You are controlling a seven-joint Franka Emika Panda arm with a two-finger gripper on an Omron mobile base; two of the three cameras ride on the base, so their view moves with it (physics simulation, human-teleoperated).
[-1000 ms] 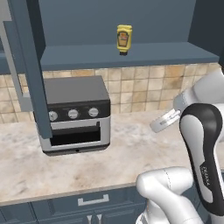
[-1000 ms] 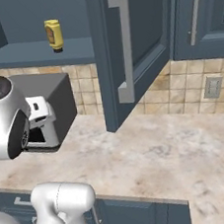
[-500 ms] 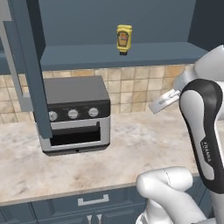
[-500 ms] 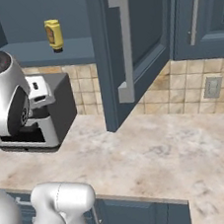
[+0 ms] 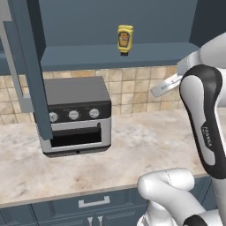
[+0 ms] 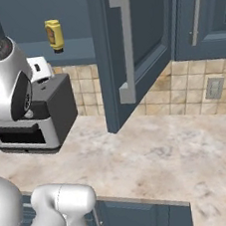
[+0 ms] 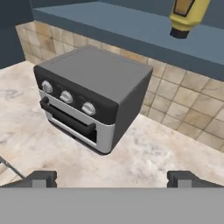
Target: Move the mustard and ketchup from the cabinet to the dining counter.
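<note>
Your white arm [image 5: 201, 114] rises bent at the right, its end effector [image 7: 113, 177] spread open above the marble counter [image 7: 148, 157]. Your hand view looks down on the black-and-silver toaster oven [image 7: 89, 98]. The right base view shows the dark blue-grey cabinet door [image 6: 127, 48] swung open, right of the squat yellow mustard bottle [image 6: 54, 35].

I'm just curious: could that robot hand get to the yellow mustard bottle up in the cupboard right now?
Probably yes. The cabinet door is swung open, the mustard stands alone near the shelf's front edge, and the gripper is open and empty.

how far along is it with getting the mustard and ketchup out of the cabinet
Early. Done: the cabinet door stands open. In hand: nothing; the gripper is open and empty, looking over the toaster oven toward the shelf. Left: the mustard sits on the cabinet shelf, cap down, ungrasped. I can't see any ketchup, and neither bottle is on a counter.
</note>
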